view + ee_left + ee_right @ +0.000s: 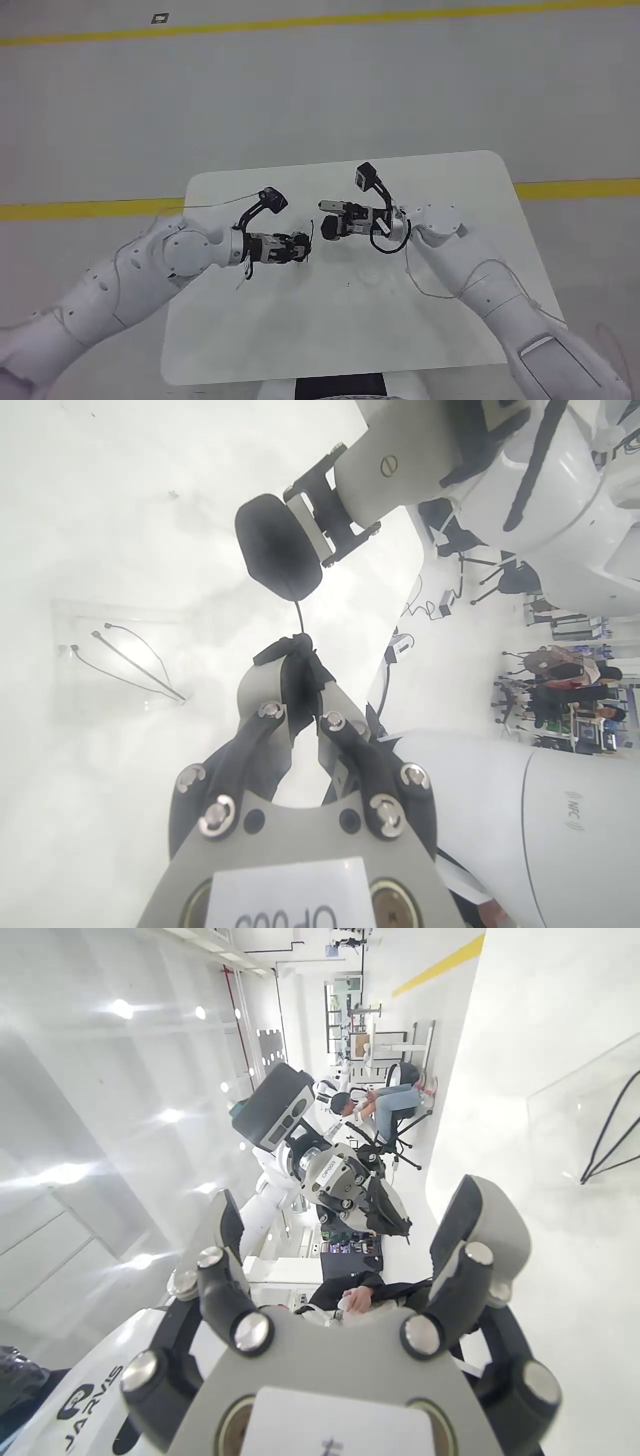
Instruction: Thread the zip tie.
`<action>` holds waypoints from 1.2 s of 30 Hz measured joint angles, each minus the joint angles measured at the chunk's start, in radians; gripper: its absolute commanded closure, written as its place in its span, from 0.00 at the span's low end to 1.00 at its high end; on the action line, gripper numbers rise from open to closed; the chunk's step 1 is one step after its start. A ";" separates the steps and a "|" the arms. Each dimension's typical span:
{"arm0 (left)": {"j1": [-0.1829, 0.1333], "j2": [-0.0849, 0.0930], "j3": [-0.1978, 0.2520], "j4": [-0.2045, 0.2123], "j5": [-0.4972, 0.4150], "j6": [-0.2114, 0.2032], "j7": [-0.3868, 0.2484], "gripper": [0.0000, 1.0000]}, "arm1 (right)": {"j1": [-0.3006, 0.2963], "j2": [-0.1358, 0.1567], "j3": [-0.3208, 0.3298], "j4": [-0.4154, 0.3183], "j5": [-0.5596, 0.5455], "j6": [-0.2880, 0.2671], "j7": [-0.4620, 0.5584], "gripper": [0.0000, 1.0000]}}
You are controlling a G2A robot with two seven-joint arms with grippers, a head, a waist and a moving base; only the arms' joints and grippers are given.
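White surface [250, 340], rounded at the corners, beneath both arms. At left, left pincer [300, 650] over the middle of the surface — dark pads pressed tight together on the black zip tie [299, 617]. Grips the tie so that a short, slightly bent stretch of strap shows free beyond the pads. Points that free stretch away from the robot, crosswise in front of the right pincer [350, 1200], with its tip at the edge of one black pad [277, 545]; touching or just short of it, cannot tell. Just to the right, right pincer facing the left one tip to tip, near it, slightly farther from the robot. Stands open, fingers spread wide. On the surface well apart from both pincers, on the side toward the robot — clear tray [75, 685] with a few spare black ties [137, 666] lying inside. Heads fanned apart at one side, thin ends gathered toward one corner of the tray. Past the far edge of the surface, pale floor [300, 100] crossed by yellow lines [300, 25].
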 measured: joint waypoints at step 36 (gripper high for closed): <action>0.028 -0.013 -0.023 -0.006 0.010 0.000 -0.002 1.00 | 0.099 -0.080 -0.085 0.267 0.164 -0.083 0.144 0.64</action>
